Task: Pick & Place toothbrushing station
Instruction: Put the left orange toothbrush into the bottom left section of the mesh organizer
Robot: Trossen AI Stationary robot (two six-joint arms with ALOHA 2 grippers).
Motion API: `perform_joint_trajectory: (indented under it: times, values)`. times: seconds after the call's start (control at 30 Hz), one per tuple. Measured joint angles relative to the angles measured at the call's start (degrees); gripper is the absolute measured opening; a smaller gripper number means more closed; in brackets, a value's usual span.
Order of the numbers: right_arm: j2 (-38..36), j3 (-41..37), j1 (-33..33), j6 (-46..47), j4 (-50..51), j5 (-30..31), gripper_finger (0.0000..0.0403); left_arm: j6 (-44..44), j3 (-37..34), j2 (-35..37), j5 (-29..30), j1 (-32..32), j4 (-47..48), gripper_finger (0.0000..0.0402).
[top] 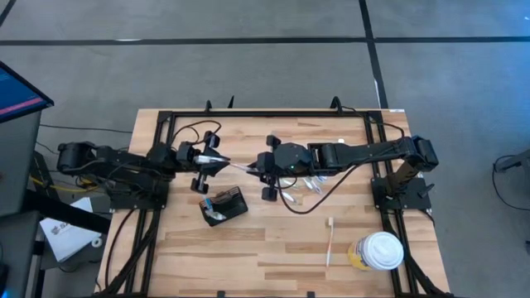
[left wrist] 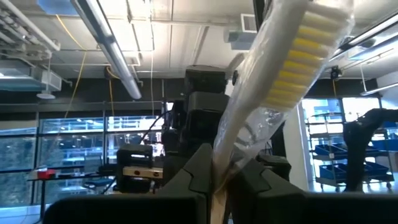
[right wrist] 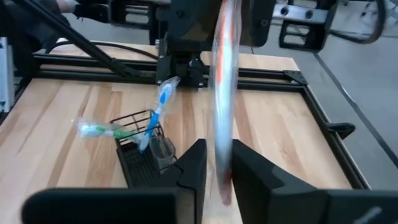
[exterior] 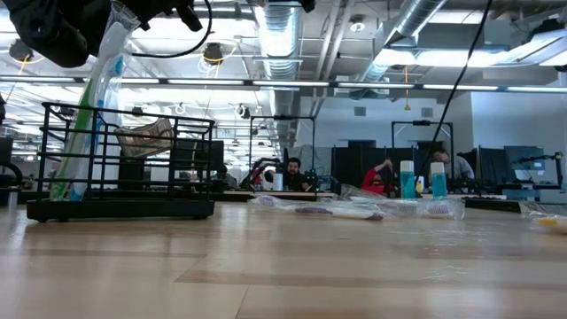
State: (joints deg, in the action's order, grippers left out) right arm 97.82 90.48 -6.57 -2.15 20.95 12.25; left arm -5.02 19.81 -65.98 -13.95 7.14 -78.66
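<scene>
Handover mid-desk, both arms raised. Left end effector [top: 217, 163] is closed on one end of a wrapped toothbrush [top: 238, 166]; in the left wrist view the brush [left wrist: 292, 68] rises from between the clamped fingers [left wrist: 193, 177]. Right end effector [top: 263, 168] meets the brush's other end; the right wrist view shows the wrapper [right wrist: 224, 93] between its fingers [right wrist: 194, 168], grip looking slack.

Brush long axis runs straight between the two end effectors.

Station [top: 224, 204] sits on the desk [top: 273, 248] below and just near-side of the left end effector, already holding brushes [right wrist: 155, 118]. Left arm is nearer; judged next move: down and slightly back toward the station, brush tipped upright.
</scene>
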Motion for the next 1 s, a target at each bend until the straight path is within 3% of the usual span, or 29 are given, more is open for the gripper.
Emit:
perform_joint_trajectory:
  times: [0.17,0.43,0.7,1.0]
  values:
    - [0.0,0.0,0.0,-1.3,0.0,-0.9,0.0093,-0.2,0.0,3.8,0.0,0.0,6.0,0.0015]
    - [0.0,0.0,0.4,0.0,4.2,-2.0,0.0137,-1.6,0.0,14.6,0.1,0.0,23.9,0.0015]
    - [0.0,0.0,0.2,3.6,9.0,-2.2,0.0153,-6.0,0.0,26.5,0.1,0.0,40.8,0.0015]
    - [0.0,0.0,0.2,3.7,10.1,-2.2,0.014,-9.9,0.0,33.0,-10.4,0.0,51.3,0.0015]
